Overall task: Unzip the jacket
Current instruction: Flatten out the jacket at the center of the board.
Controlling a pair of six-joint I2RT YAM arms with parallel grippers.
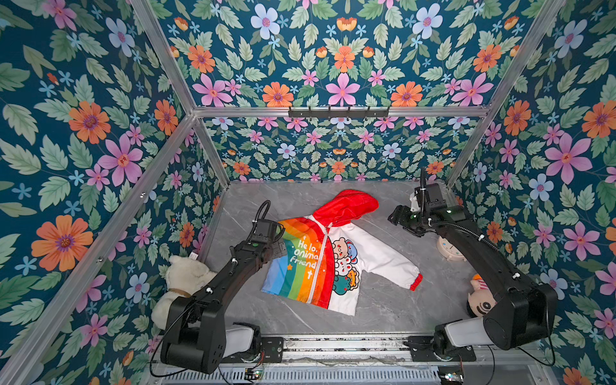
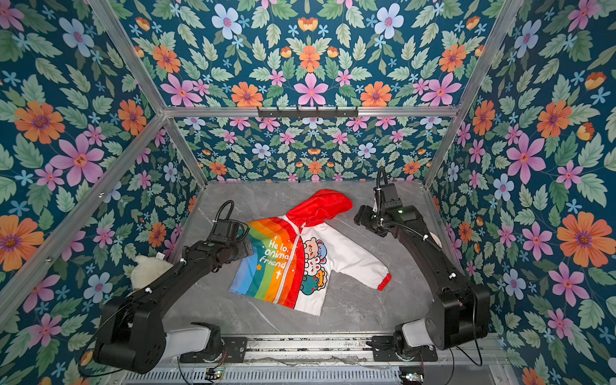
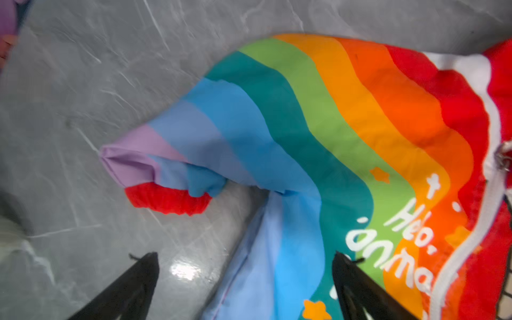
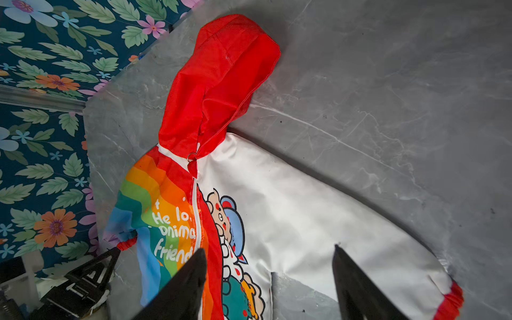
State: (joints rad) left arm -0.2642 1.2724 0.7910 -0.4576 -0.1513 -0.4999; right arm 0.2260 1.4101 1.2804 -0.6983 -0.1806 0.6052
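- The jacket (image 1: 316,256) lies front up near the middle of the grey marbled tabletop (image 1: 383,306) in both top views. Its red hood (image 1: 346,205) points to 1 o'clock and its hem to 6 o'clock.
- At the tabletop's 8 o'clock edge I see a cream plush bear (image 1: 185,278), partly hidden behind my left arm.
- My left gripper (image 3: 243,256) sits at the jacket's 9 o'clock side. Its jaws are spread wide and pinch nothing, with one fingertip over bare tabletop and the other over the rainbow print.
- The rainbow sleeve is folded up beside the body, its red cuff (image 3: 169,199) resting on the tabletop.
- White lettering (image 1: 305,255) runs across the striped half.
- The white zipper (image 1: 320,263) looks closed from collar to hem. Its pull (image 4: 192,163), with a metal ring, sits at the top, right at the base of the hood.
- The white half carries cartoon animals (image 1: 345,263). Its sleeve reaches toward 4 o'clock and ends in a second red cuff (image 1: 416,282).
- My right gripper (image 4: 268,249) hangs at the jacket's 2 o'clock, beside the hood and apart from the cloth in the top views. Its jaws stand apart with nothing between them.
- Under my right arm at 3 o'clock there is a pale round clock (image 1: 448,248), and at 4 o'clock a doll's head (image 1: 480,300).
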